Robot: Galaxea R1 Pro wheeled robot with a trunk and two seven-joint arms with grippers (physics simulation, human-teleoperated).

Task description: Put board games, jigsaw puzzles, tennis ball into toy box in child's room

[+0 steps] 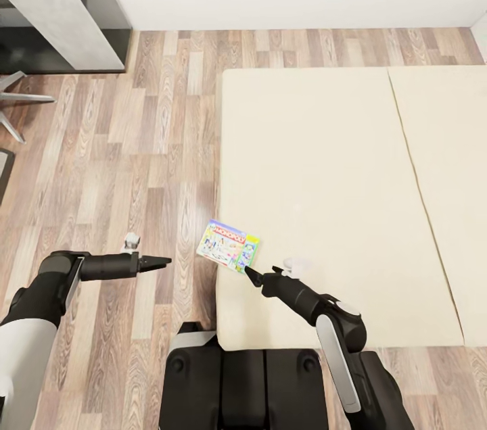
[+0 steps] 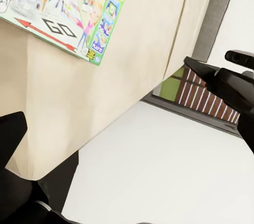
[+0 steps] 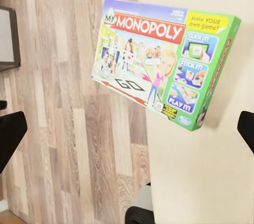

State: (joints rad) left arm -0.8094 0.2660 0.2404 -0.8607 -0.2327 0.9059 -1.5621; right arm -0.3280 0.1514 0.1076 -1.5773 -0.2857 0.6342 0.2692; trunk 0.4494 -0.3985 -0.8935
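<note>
The board game (image 1: pixel 228 245), a pale blue-white Monopoly box with red band and green edge, overhangs the bed's (image 1: pixel 325 166) left edge. Right gripper (image 1: pixel 251 274), spread, sits just beside it; left gripper (image 1: pixel 162 261) hovers over floor (image 1: pixel 135 146), its opening unclear.

Two matte black arms end in slim pointed grippers, left (image 1: pixel 162 261) and right (image 1: pixel 249 273); pale grey-white shells cover the upper arms, above a boxy black base (image 1: pixel 243 386).
</note>
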